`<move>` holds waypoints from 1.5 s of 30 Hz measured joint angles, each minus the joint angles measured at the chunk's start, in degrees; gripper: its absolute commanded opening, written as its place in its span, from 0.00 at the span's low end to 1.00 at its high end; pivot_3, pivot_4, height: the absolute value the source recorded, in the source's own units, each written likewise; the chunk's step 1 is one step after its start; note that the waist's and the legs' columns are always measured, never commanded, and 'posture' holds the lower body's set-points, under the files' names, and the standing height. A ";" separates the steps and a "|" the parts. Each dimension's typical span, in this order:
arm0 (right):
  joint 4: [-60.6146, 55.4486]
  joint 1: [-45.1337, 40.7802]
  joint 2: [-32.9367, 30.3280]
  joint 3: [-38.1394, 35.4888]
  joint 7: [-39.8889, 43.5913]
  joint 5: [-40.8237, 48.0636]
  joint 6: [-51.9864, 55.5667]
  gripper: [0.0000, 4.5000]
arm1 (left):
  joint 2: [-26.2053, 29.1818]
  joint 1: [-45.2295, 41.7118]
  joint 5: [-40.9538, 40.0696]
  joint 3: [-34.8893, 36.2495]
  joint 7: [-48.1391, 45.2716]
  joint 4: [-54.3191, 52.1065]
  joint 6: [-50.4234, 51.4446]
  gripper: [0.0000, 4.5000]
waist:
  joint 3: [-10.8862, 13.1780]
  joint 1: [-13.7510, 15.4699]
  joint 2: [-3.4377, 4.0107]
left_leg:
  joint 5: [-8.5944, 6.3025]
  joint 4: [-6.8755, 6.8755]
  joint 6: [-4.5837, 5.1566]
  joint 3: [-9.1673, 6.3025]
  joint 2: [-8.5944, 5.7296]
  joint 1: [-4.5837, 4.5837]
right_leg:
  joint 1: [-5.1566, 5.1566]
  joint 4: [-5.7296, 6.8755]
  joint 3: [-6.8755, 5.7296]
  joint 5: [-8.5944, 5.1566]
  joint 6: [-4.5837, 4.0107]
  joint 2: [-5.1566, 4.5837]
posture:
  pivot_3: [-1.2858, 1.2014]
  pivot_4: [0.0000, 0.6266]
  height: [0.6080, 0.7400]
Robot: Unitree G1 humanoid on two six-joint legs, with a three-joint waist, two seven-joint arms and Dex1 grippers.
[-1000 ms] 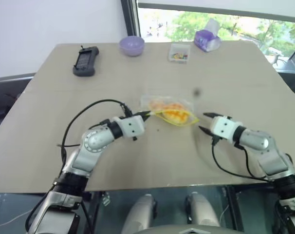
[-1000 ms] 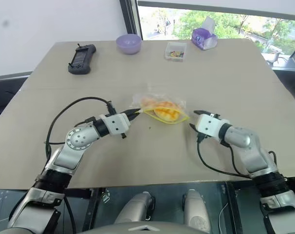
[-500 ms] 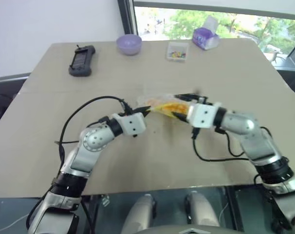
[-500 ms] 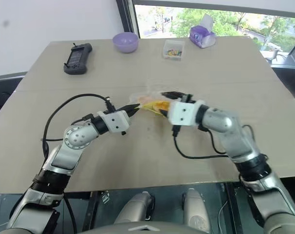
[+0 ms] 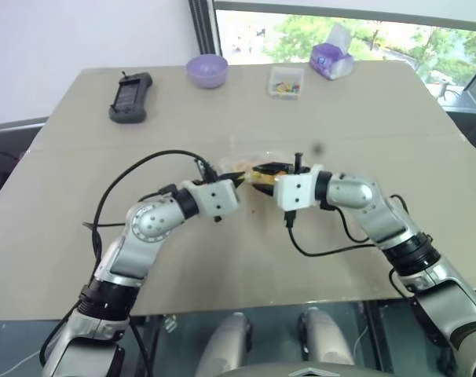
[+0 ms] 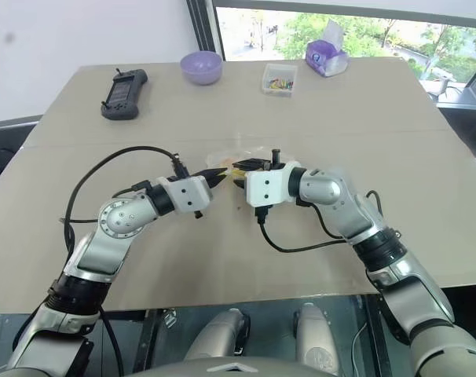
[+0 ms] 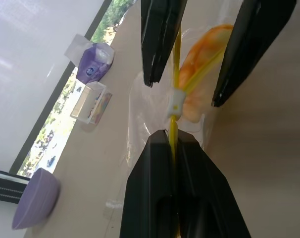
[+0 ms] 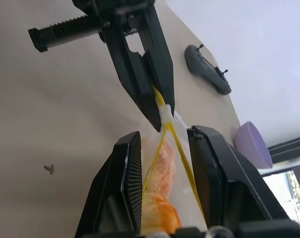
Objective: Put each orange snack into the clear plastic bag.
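The clear plastic bag (image 7: 155, 99) is held up just above the middle of the tan table (image 5: 395, 118), between the two grippers, which meet tip to tip there. The left gripper (image 7: 173, 141) is clamped tight on the bag's yellow closure strip (image 7: 177, 59), close beside the small white slider (image 7: 175, 103) on that strip. The right gripper (image 8: 162, 144) is seen with its jaws partly apart, one finger on each side of the yellow strip; the two yellow halves of the strip are parted between those fingers. Whether the fingers (image 8: 127, 168) press on the strip or merely straddle it cannot be told.

The orange snacks (image 8: 160, 198) are seen inside the bag, behind the strip: a pale-orange piece with a grainy surface and a brighter yellow-orange one just beside it. In the left wrist view a yellow-orange shape (image 7: 204, 54) is seen through the crinkled film between the right gripper's fingers.

Along the far edge of the table other things are set well apart from the bag: a dark handheld controller (image 5: 128, 98) at the far left, a lilac bowl (image 5: 206, 71), a small clear box of coloured bits (image 5: 287, 82) and a purple tissue pack (image 5: 333, 61) near the window.
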 measured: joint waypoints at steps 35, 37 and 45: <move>3.99 -2.66 1.34 1.20 0.87 -2.70 -5.57 0.17 | -0.02 1.07 1.63 -1.21 -0.21 -2.44 3.32 0.00 | 0.00 0.02 0.00 | 0.00 -0.08 0.00 0.00 0.00 0.00 | -0.02 -0.08 0.01 0.00 0.00 0.00 | 0.52 0.24 1.00; 4.30 -2.98 1.37 1.20 0.78 -2.97 -5.59 0.05 | -0.02 1.07 1.42 -1.21 -0.23 -2.44 3.32 0.00 | 0.00 0.02 0.01 | 0.00 -0.09 0.00 0.00 0.00 0.00 | -0.02 -0.07 0.00 0.00 0.00 0.00 | 0.52 0.24 1.00; 4.43 -3.12 1.41 1.18 0.69 -3.11 -5.70 0.01 | 0.02 1.06 1.18 -1.13 -0.23 -2.44 3.33 0.00 | 0.00 0.03 0.01 | 0.00 -0.10 0.00 0.00 0.00 0.00 | -0.02 -0.10 0.01 0.00 0.00 0.00 | 0.52 0.24 1.00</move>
